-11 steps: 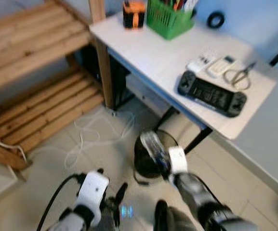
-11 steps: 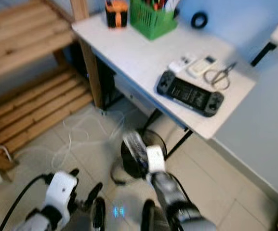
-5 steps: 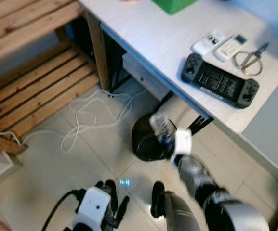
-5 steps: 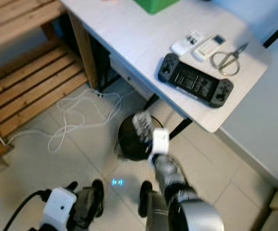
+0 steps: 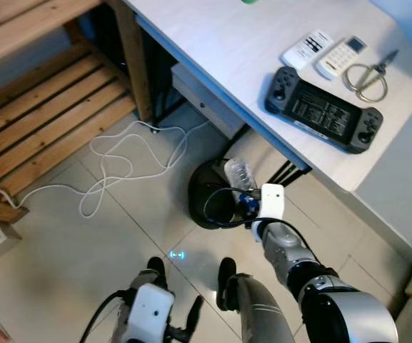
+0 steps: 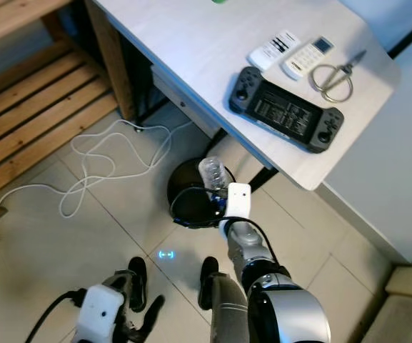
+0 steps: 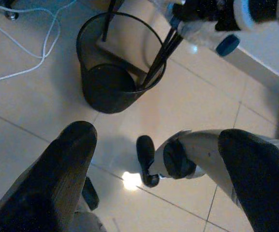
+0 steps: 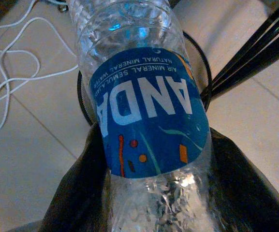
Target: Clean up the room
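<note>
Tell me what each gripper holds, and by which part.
The right gripper clamps a plastic water bottle around its middle, at the blue label; the left gripper holds nothing.

Clear bottle (image 8: 149,111) — blue label; black bin (image 7: 115,72).

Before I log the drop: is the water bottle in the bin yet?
Not yet. The right gripper grips the water bottle above the black bin, its fingers clamping the label.

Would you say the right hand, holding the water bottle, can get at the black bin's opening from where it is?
Probably yes. The right hand holds the water bottle above the rim of the black bin; the table's legs cross the far side, but the opening beneath looks free.
</note>
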Controlling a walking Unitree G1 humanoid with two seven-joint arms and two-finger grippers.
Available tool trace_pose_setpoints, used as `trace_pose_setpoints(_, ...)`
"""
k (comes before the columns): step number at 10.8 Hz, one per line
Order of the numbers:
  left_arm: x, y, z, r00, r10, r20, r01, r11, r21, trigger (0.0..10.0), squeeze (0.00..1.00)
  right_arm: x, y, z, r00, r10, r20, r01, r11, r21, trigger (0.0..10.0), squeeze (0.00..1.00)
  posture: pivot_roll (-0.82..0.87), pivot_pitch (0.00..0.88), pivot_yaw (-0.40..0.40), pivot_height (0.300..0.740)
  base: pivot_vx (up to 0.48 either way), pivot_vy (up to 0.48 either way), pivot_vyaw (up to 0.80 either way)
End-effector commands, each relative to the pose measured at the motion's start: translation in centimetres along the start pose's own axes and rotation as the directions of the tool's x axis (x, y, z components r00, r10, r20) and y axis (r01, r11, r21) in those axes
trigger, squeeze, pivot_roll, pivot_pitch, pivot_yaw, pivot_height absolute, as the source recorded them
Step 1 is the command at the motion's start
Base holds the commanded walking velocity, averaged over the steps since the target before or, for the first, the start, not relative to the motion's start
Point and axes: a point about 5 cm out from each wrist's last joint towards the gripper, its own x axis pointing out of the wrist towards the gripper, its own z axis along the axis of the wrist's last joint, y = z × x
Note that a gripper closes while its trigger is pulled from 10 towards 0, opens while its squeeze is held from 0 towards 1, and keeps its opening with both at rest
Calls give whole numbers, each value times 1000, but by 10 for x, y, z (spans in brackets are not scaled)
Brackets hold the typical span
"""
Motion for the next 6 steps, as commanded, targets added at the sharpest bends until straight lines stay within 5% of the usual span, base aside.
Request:
trace_pose_setpoints(1, -10, -5, -12, 999, -6, -49, 6, 1000, -18, 10000, 0, -2, -3, -12, 999, -11, -50, 13, 1000, 23, 10000, 1000, 287, 466, -117, 740, 0, 0, 0)
trace_pose_setpoints(6, -13, -1, -16, 999, 0, -42, 1, 1000, 9, 10000, 0, -2, 14, -16, 997, 45, -58, -40, 995, 90, 10000, 1000, 286, 453, -117, 740, 0, 0, 0)
